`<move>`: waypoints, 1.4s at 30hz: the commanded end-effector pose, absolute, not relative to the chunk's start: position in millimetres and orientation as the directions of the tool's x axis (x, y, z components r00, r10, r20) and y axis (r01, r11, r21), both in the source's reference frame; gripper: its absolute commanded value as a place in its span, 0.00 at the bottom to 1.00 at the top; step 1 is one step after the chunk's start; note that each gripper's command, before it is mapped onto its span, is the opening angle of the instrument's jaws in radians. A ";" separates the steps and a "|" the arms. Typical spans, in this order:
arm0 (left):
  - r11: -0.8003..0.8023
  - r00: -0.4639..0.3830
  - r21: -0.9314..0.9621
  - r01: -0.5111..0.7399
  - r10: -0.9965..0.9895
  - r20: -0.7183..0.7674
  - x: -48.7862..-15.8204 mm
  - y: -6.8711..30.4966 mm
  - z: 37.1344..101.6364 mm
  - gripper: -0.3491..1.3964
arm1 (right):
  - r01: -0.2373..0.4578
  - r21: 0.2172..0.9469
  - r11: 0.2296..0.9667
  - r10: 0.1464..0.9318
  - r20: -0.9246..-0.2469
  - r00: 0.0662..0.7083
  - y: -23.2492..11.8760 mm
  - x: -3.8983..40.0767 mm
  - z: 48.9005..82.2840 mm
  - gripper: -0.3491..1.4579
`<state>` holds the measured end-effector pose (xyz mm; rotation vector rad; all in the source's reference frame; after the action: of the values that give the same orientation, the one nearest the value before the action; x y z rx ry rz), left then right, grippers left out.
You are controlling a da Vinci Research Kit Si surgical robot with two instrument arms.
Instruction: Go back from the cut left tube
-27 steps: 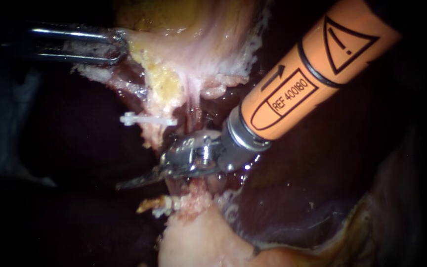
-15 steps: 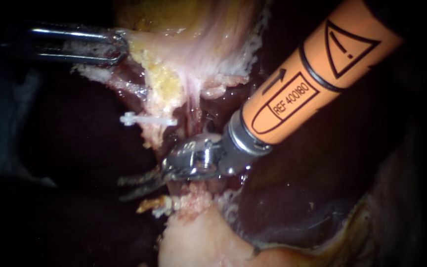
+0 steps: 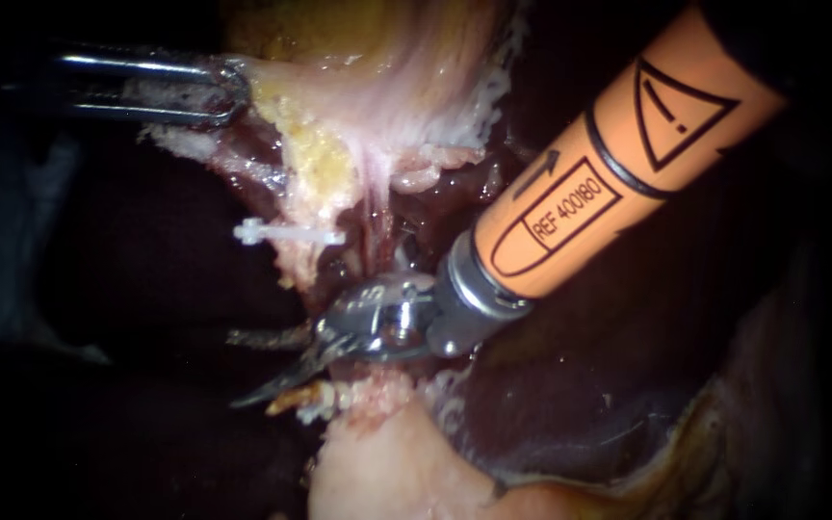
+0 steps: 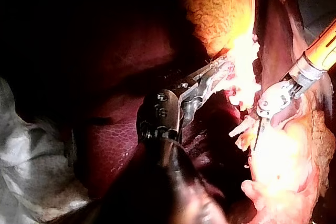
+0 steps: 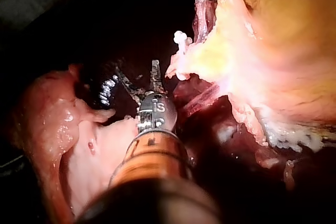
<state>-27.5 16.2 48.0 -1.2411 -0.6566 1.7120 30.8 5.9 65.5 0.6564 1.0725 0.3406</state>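
Nearest, my right instrument [image 3: 243, 369] comes in on an orange shaft. Its two thin blades stand apart and grip nothing. They reach through the gap in the cut left tube [image 3: 305, 265], with their tips out past it. I judge they are parted because the cut is made, so they can slide back without snagging either end.

Just under the blades lies the tube's lower stump [image 3: 363, 393], ragged and pale. It is rooted in a pale pink lump of tissue [image 3: 387, 472]. Just above the blades hangs the upper stump [image 3: 299, 252]. A white clip [image 3: 286, 234] is set across it, I judge to keep that end sealed.

Beside the upper stump a thin pink strand [image 3: 371, 197] runs down behind my right instrument's wrist. I cannot tell whether it is whole.

Farther back, my left instrument [image 3: 233, 91] has its jaws clamped on the edge of the yellow fatty tissue [image 3: 315, 164]. It draws the tissue aside, probably to keep the tube stretched and the site open.

Behind everything lies the dark liver [image 3: 580, 385].

Counted: two instruments, one cut tube in two stumps, one clip that I can be sure of, and one strand.
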 end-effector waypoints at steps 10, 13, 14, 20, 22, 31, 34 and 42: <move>-0.460 -0.098 -0.816 -0.350 0.884 -0.456 -27.3 16.3 48.2 0.00 | -0.042 0.442 0.896 0.411 -0.791 0.453 7.0 22.5 61.7 0.99; -0.460 -0.098 -0.816 -0.350 0.884 -0.456 -27.3 16.3 48.2 0.00 | -0.032 0.417 0.908 0.385 -0.801 0.458 7.5 19.8 60.8 0.99; -0.460 -0.098 -0.816 -0.350 0.884 -0.456 -27.3 16.3 48.2 0.00 | -0.030 0.419 0.908 0.385 -0.801 0.458 7.8 18.6 60.5 0.99; -0.460 -0.099 -0.816 -0.349 0.884 -0.456 -27.2 16.3 48.2 0.00 | -0.034 0.409 0.912 0.378 -0.803 0.462 10.1 13.3 58.6 0.99; -0.460 -0.099 -0.816 -0.349 0.884 -0.456 -27.2 16.3 48.2 0.00 | -0.038 0.409 0.912 0.379 -0.803 0.460 10.6 11.9 58.2 0.99; -0.460 -0.099 -0.816 -0.349 0.884 -0.456 -27.2 16.4 48.2 0.00 | -0.062 0.389 0.919 0.370 -0.799 0.473 11.8 8.7 57.8 0.99; -0.460 -0.099 -0.816 -0.349 0.884 -0.456 -27.2 16.4 48.3 0.00 | -0.060 0.384 0.921 0.365 -0.801 0.474 11.9 8.5 57.9 0.99; -0.464 -0.097 -0.811 -0.356 0.882 -0.462 -28.2 16.3 49.5 0.00 | -0.060 0.384 0.921 0.365 -0.801 0.474 12.0 8.3 58.0 0.99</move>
<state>-28.5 16.2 49.8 -1.2446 -0.6475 1.7147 8.3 12.0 58.0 0.3230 1.0492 0.2647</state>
